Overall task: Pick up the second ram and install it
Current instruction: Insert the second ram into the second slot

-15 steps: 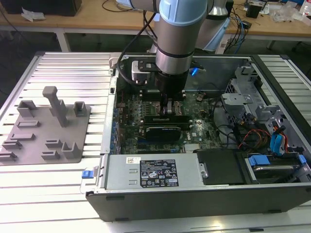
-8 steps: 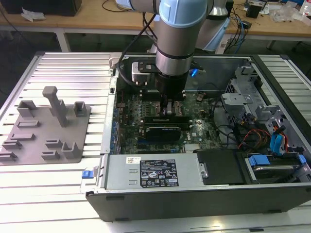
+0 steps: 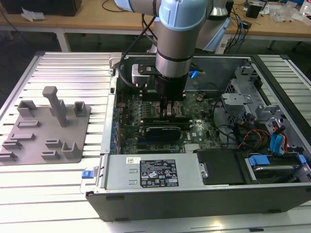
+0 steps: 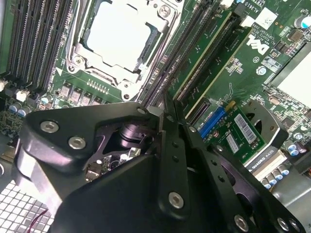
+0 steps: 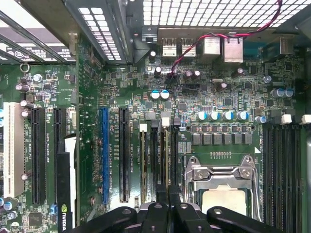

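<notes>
The arm is lowered into the open computer case (image 3: 194,204), which lies on the ribbed table (image 3: 58,184) beside a grey fixture plate (image 3: 48,126). The pincer (image 4: 164,109) is seen drawn narrow, its two black fingers (image 4: 175,145) brought together so that only a thin seam is left between them, and nothing is seen carried clear of the board. In both wrist views its tips are placed over the bank of long black memory slots (image 5: 158,155) just beside the CPU socket (image 4: 116,36). The second ram (image 4: 204,48) is seen standing upright in one of these slots as a narrow green board, its near end just beyond the fingertips; another green stick (image 4: 228,48) is seated two slots over on the side away from the socket. Whether the tips are pressed on the ram's upper edge or held just above it cannot be told. In the exterior view a black graphics card (image 3: 165,131) is seen mounted just in front of the pincer.
</notes>
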